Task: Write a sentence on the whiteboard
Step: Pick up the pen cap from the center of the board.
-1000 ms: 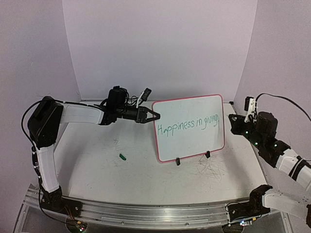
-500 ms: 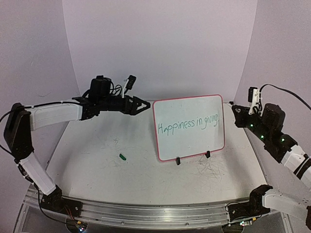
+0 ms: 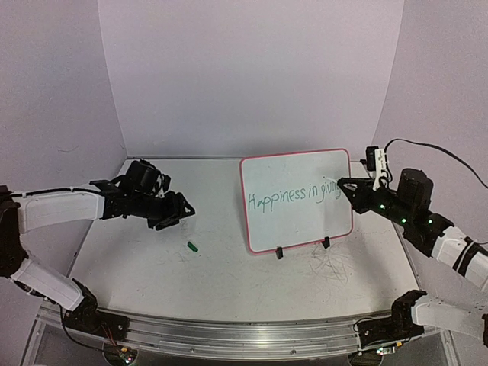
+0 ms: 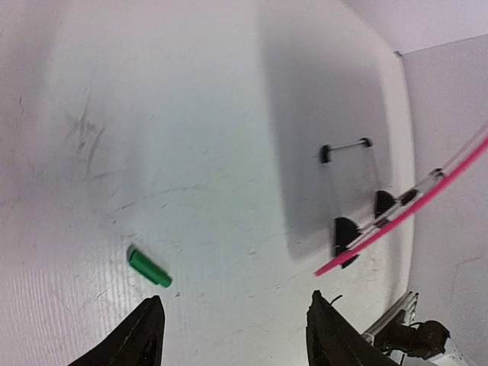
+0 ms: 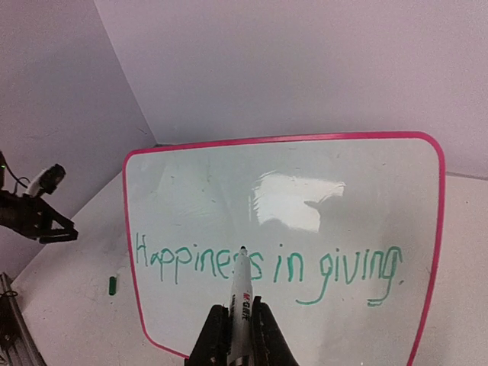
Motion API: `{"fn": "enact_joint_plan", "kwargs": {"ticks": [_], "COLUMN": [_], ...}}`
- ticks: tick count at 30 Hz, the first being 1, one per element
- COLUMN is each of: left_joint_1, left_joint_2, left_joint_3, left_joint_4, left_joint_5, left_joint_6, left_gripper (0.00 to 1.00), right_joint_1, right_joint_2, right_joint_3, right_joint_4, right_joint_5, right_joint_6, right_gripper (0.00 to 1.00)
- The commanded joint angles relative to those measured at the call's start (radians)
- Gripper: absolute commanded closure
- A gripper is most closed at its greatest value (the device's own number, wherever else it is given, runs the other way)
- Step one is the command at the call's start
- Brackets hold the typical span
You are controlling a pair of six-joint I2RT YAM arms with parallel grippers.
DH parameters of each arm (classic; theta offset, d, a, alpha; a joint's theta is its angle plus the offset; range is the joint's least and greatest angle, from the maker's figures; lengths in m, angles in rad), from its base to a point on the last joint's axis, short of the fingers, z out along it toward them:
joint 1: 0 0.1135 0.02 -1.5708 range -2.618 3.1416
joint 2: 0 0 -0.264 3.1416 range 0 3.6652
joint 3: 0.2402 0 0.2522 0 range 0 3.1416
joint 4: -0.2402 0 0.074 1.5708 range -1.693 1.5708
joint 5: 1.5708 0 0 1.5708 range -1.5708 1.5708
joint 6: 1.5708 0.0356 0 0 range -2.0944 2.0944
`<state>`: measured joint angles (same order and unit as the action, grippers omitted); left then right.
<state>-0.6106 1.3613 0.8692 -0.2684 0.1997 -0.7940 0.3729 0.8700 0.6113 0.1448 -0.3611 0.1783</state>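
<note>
**Lilac walls, white table, marker at the whiteboard**

Lilac walls close in a scuffed white table [image 3: 229, 274]. The whiteboard [image 3: 297, 169] stands on it right of centre. It tilts back on 2 black feet [image 3: 279, 253], and its pink rim faces the arms. The sentence [image 3: 296, 197] runs across its middle in 1 green line and reads "Happiness in giving." with a stroke under the last word.

The right gripper [image 5: 238, 309] is clamped on a white marker [image 5: 241, 293], whose tip points at the board. From above, the tip sits by the last word near the right rim. I cannot tell whether it touches the surface.

The left gripper [image 4: 236, 335] hangs over the table, well left of the board. Its fingers are apart with nothing between them. A small green cap [image 3: 193, 246] lies on the table just ahead of it. Grey scribbles [image 3: 329, 267] mark the table in front of the board.
</note>
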Motion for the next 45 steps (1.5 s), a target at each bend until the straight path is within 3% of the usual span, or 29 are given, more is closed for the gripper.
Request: {"fn": "enact_joint_plan", "kwargs": {"ticks": [1, 5, 11, 18, 22, 28, 39, 45], "left_joint_1": [-0.056, -0.110, -0.112, -0.112, -0.101, -0.077, -0.077, -0.068], "left_joint_2": [0.175, 0.325, 0.421, 0.543, 0.621, 0.684, 0.734, 0.704], "left_joint_3": [0.082, 0.214, 0.319, 0.415, 0.478, 0.497, 0.454, 0.418], "left_joint_4": [-0.188, -0.275, -0.414, -0.540, -0.628, -0.647, -0.641, -0.631], "left_joint_5": [-0.070, -0.120, -0.228, -0.205, -0.222, -0.184, -0.090, -0.067], "left_joint_6": [-0.187, -0.260, -0.392, -0.561, -0.576, -0.602, -0.741, -0.763], "left_gripper": [0.34, 0.34, 0.40, 0.50, 0.55, 0.60, 0.85, 0.99], "right_joint_1": [0.051, 0.100, 0.148, 0.164, 0.166, 0.166, 0.176, 0.264], "right_joint_2": [0.004, -0.023, -0.058, -0.067, -0.071, -0.076, -0.056, 0.004], "right_joint_3": [-0.005, -0.037, -0.098, -0.129, -0.145, -0.163, -0.164, -0.123], "right_joint_4": [0.090, 0.116, 0.168, 0.188, 0.196, 0.208, 0.233, 0.235], "right_joint_5": [-0.044, 0.006, 0.049, 0.072, 0.083, 0.081, 0.072, 0.098], "right_joint_6": [0.012, 0.035, 0.085, 0.083, 0.076, 0.083, 0.105, 0.104], "right_gripper": [1.00, 1.00, 1.00, 1.00, 1.00, 1.00, 1.00, 1.00]}}
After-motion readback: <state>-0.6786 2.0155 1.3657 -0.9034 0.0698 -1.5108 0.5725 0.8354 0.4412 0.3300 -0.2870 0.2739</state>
